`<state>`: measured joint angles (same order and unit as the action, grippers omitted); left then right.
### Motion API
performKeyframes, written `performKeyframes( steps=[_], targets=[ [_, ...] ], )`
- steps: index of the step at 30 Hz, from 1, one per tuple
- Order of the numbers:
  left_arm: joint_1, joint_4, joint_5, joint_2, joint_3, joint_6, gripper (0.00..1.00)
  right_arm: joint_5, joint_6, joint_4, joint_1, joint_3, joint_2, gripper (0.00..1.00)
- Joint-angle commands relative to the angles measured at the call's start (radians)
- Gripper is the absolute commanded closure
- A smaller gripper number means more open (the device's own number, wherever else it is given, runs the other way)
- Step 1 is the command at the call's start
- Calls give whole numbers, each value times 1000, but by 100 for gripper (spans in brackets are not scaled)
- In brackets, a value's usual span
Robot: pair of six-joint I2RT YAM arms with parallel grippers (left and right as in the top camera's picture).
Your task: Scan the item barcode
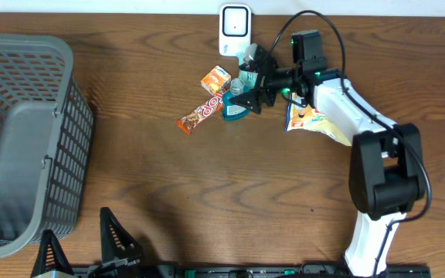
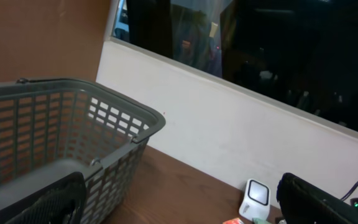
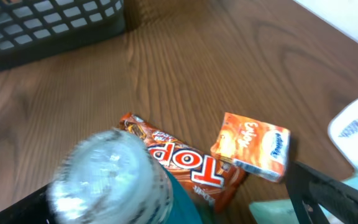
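Where overhead half-hides it, right wrist shows bottle (image 3: 104, 174) between spread right pincer (image 3: 185, 202) | left pincer (image 2: 185, 199) spread too

right arm (image 1: 338, 108) extends forward with the right tool (image 1: 247, 81) gaping wide, left tool (image 1: 83, 247) raised at the near side, also gaping

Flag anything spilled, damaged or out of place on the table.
Nothing spilled or damaged. One oddity: the yellow snack bag lies partly under the right arm, so the overhead view hides part of it. TOP bar and orange box lie flat.
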<state>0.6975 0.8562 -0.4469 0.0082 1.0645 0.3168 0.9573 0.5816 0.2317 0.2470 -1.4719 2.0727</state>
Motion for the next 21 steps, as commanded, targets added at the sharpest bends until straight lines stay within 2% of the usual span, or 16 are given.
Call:
performKeyframes(
  steps=[1,12,21],
  targets=[
    [16,-2,-13,-5,-3,-9,2,110,-20,-26,4,-4,15,1],
    [76,0,-13,-5,-3,-8,2,114,-26,-87,45,-4,25,1],
    [83,2,-13,-5,-3,-8,2,39,-53,-162,81,-4,71,1]
  ],
)
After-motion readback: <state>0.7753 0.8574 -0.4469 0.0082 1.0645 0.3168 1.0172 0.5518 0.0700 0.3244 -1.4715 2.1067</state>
